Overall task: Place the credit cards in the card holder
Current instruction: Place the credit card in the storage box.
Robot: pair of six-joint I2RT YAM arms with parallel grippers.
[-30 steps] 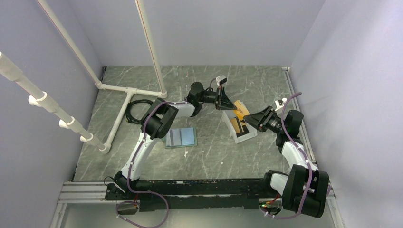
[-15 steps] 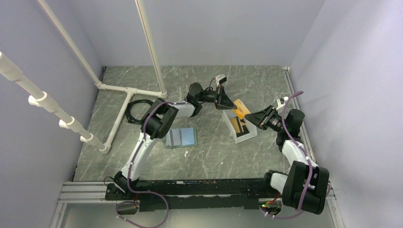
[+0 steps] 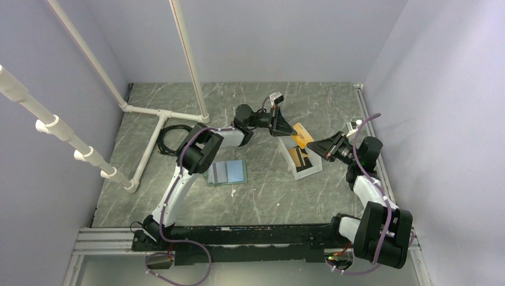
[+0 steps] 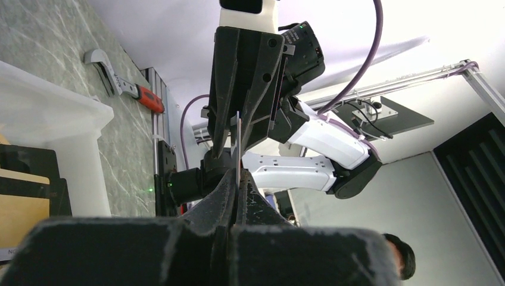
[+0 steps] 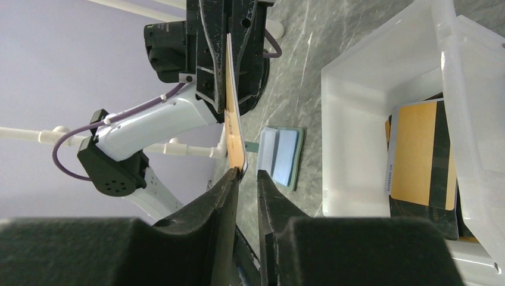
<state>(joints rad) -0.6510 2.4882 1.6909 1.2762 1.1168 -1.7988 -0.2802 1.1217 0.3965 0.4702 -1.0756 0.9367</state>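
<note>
My left gripper (image 3: pixel 290 130) is shut on the far end of an orange-yellow credit card (image 3: pixel 302 136) and holds it in the air above the white bin. In the left wrist view the card (image 4: pixel 238 140) stands edge-on between the closed fingers of that gripper (image 4: pixel 238 179). My right gripper (image 3: pixel 314 145) faces it from the other end. Its jaws stand slightly apart, and the card (image 5: pixel 233 119) touches the tip of the left finger (image 5: pixel 229 185) only. The card holder (image 3: pixel 227 172) lies open on the table, light blue side up, and also shows in the right wrist view (image 5: pixel 283 156).
A white open-fronted bin (image 3: pixel 288 159) under the grippers holds another orange-yellow card (image 5: pixel 417 149) and dark cards. A white pipe frame (image 3: pixel 149 110) and a black cable coil (image 3: pixel 172 138) are at the back left. A red-handled tool (image 4: pixel 128 89) lies by the right wall.
My right gripper has partly closed its jaws. The card stays in the left gripper, which has barely moved.
</note>
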